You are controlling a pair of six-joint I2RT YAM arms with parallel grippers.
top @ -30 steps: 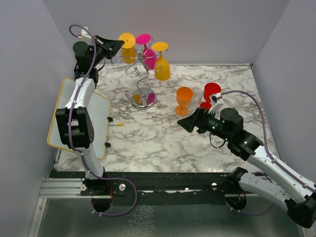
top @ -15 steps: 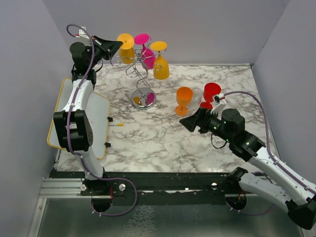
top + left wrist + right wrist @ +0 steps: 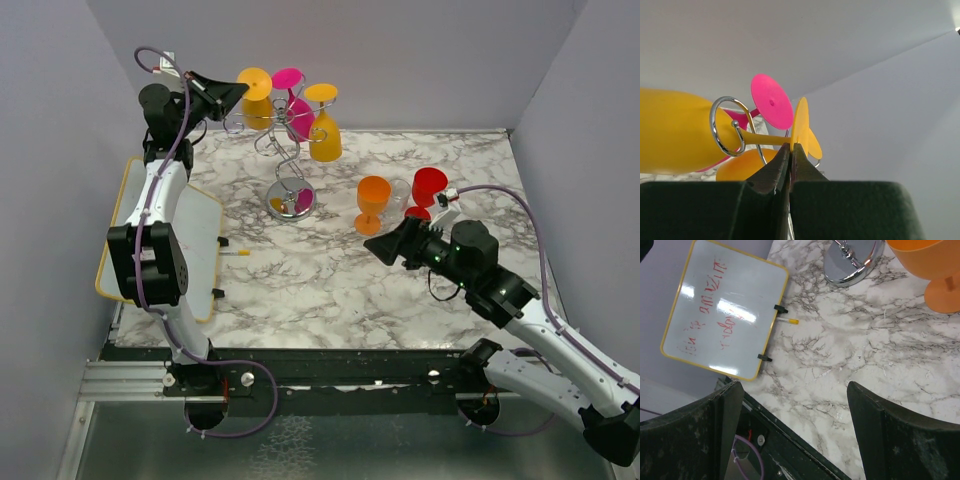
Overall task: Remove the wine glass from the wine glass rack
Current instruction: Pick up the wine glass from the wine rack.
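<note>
The chrome wine glass rack (image 3: pixel 290 160) stands at the back of the marble table on a round mirror base (image 3: pixel 291 201). A yellow (image 3: pixel 258 97), a pink (image 3: pixel 297 105) and another yellow wine glass (image 3: pixel 326 128) hang upside down from its curled arms. My left gripper (image 3: pixel 240 92) is raised at the rack's left side and is shut on the foot rim of the left yellow glass (image 3: pixel 799 125); its stem runs through a wire loop (image 3: pixel 727 126). My right gripper (image 3: pixel 372 248) is open and empty, high over the table near the orange glass.
An orange glass (image 3: pixel 372 203) and a red glass (image 3: pixel 427 190) stand upright on the table right of the rack. A yellow-framed whiteboard (image 3: pixel 205 235) with a marker (image 3: pixel 788 320) lies at the left edge. Grey walls enclose the table.
My left gripper and the yellow glass it holds shifted very slightly left. My right arm moved a little to the right and stayed open.
</note>
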